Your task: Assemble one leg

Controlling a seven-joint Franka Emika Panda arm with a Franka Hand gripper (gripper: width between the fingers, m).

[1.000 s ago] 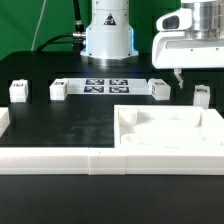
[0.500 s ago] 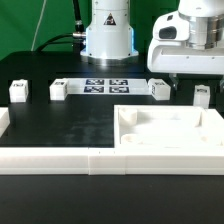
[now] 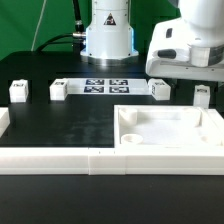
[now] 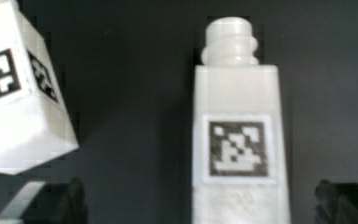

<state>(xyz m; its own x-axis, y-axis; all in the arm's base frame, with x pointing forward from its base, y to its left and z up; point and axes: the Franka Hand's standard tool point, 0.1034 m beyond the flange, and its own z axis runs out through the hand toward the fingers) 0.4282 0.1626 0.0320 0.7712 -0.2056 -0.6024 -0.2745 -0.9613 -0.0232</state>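
Several small white legs stand in a row on the black table: one at the exterior view's far left, one beside it, one right of the marker board, one at the far right. My gripper hangs above the two right-hand legs, its fingertips faintly visible below the hand. In the wrist view a long white leg, with a peg at one end and a square tag on its face, lies between my open fingers. The gripper is empty. A second tagged block lies beside it.
The large white tray-like piece with raised walls sits at the front right. A low white rail runs along the front. The marker board lies before the robot base. Green backdrop behind.
The hand has moved toward the exterior view's left and fills more of the picture, now over the two right-hand legs. The legs and tray have not moved.
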